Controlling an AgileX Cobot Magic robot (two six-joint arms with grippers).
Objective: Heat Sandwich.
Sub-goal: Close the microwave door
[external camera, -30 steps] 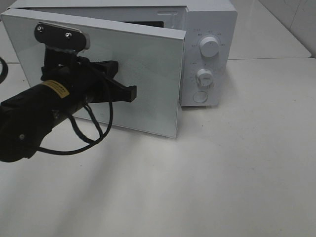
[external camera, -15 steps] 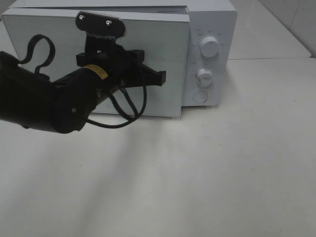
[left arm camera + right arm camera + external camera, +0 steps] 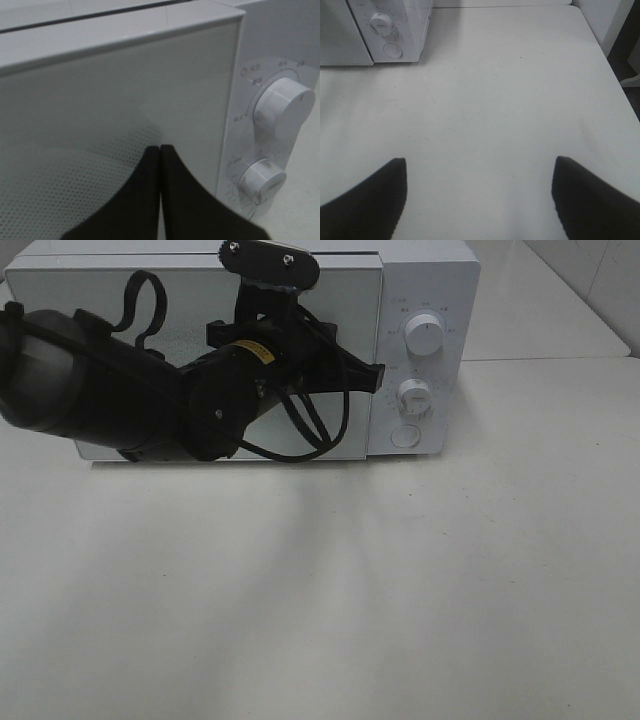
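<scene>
Jaws pressed shut on the left gripper (image 3: 160, 155), fingertip against fingertip, nothing between them; points at the right-hand part of the microwave door (image 3: 100, 100), close to it, contact impossible to judge. Blocks much of that door in the high view with the bulky black left arm (image 3: 110, 390) and its looping cable (image 3: 300, 458). Shows the door closed flush with the white microwave (image 3: 440, 280), so hides the whole cavity. Cannot place the sandwich: out of sight in every view, no bread, crust or filling to describe. Offers only a field of fine dots (image 3: 75, 200) in the door's window, grey and opaque from the wrist camera. Carries a small yellow label (image 3: 262, 350) on the arm, print too small to read. Further right, on the control panel: upper knob (image 3: 425, 337), lower knob (image 3: 413, 397), round button (image 3: 404, 435) beneath, ringed by faint grey markings, blurred past reading even in the wrist view; no brand name legible. Rightmost, jaws spread wide on the right gripper (image 3: 480, 160), empty, hanging over the white table (image 3: 495, 100), well apart from the microwave; only two dark finger ends in its own view, cut off by the frame edge, and out of frame altogether in the high view.
</scene>
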